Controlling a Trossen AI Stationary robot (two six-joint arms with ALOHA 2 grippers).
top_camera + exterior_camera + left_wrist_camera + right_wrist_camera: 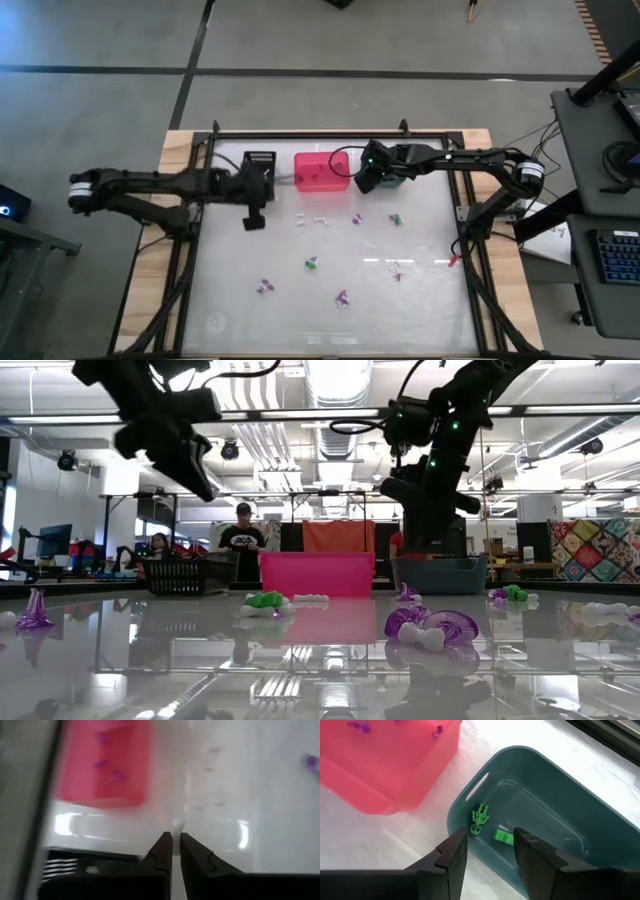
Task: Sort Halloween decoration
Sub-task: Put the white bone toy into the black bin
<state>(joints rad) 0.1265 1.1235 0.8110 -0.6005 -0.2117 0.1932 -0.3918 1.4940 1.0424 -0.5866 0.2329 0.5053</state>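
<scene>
Small green, purple and white trinkets lie scattered on the table: a white one, a green one, a purple one. My left gripper hangs high above the table beside the black bin, shut on a tiny white trinket. My right gripper hovers open over the teal bin. A green skeleton and another green piece lie on that bin's floor. Purple trinkets lie in the pink bin. My left gripper pinches the white trinket between its two fingertips; only a small round end pokes out past the tips. The trinket is lifted clear of the table. Which part of it is held cannot be told.
The three bins stand in a row along the far edge: black, pink, teal. A purple and white trinket lies nearest the low camera, a green one farther back. People stand in the room beyond the table.
</scene>
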